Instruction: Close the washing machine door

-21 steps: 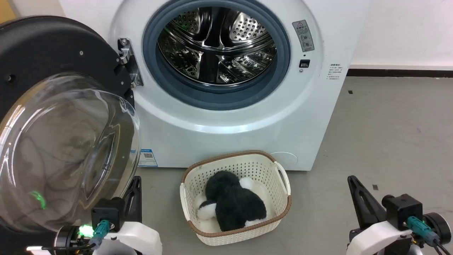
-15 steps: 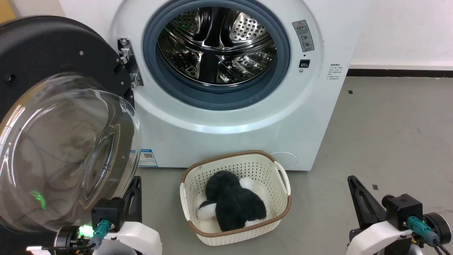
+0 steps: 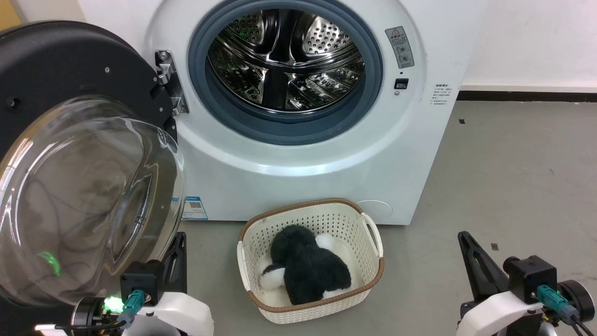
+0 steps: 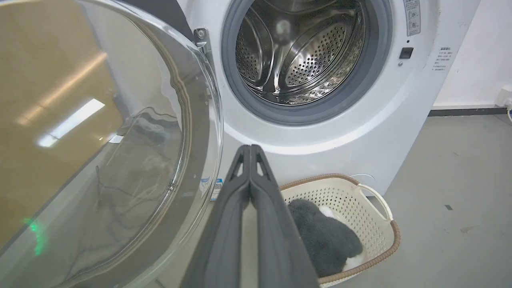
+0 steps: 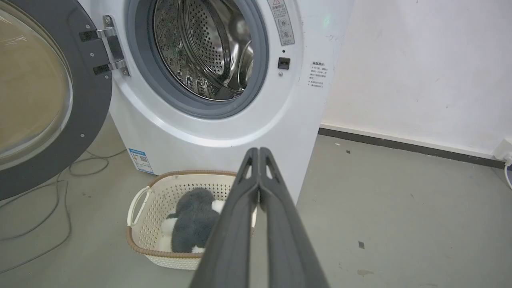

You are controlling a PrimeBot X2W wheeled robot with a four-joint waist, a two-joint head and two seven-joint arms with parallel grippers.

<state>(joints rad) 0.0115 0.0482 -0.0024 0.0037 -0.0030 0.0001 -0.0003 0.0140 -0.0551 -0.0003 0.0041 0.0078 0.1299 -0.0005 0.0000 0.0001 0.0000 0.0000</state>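
Bright, even light; lamp glare on the washing machine door (image 4: 72, 120); steel drum (image 3: 284, 60) glints; wrist-view edges bow.

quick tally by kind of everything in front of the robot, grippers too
washing machine: 1
washing machine door: 1
basket: 1
plush toy: 1
grippers: 2 (left gripper, right gripper)
total: 6
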